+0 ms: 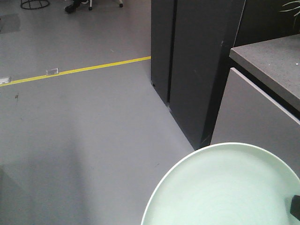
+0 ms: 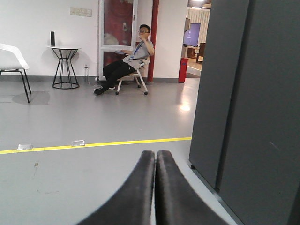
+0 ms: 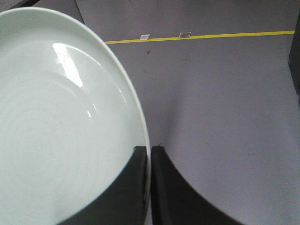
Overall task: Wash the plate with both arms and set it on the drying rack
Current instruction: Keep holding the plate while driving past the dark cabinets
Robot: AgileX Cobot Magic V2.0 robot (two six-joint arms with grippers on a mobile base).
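open floor left, dark cabinet — counter blocking right

Found no legible text, brand, number or sign in any view. Spotted a small pale floor tag by the yellow line at twelve o'clock in the right wrist view, too small to read. Noted a blue-lit screen at one o'clock in the left wrist view, likewise blurred.
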